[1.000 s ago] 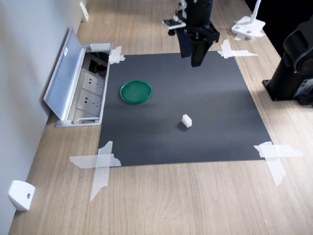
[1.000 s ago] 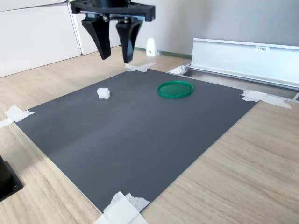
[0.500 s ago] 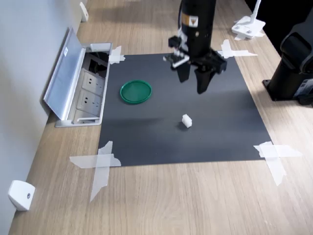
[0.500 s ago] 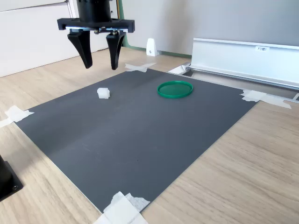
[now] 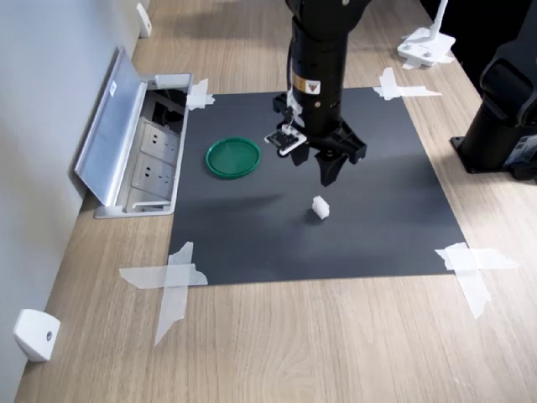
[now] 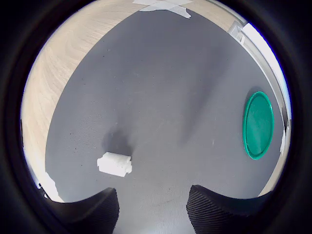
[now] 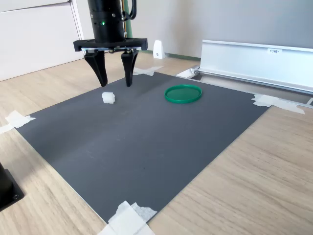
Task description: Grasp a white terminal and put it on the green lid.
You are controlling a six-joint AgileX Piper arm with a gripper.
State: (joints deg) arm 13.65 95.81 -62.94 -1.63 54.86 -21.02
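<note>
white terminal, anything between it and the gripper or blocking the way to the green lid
Nothing visible. The open gripper hangs above the white terminal, only bare dark mat lies between it and the green lid.

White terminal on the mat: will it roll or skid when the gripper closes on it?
The white terminal looks blocky and flat-sided, so rolling seems unlikely. Tiny and probably light plastic, it may skid on the dark mat if the open gripper touches one side first.

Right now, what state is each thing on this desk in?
gripper: open, empty, above the mat near the terminal
white terminal: lying loose on the mat, not gripped
green lid: flat on the mat, nothing on it
black mat: taped down at its corners
socket box lid: flipped open
</note>
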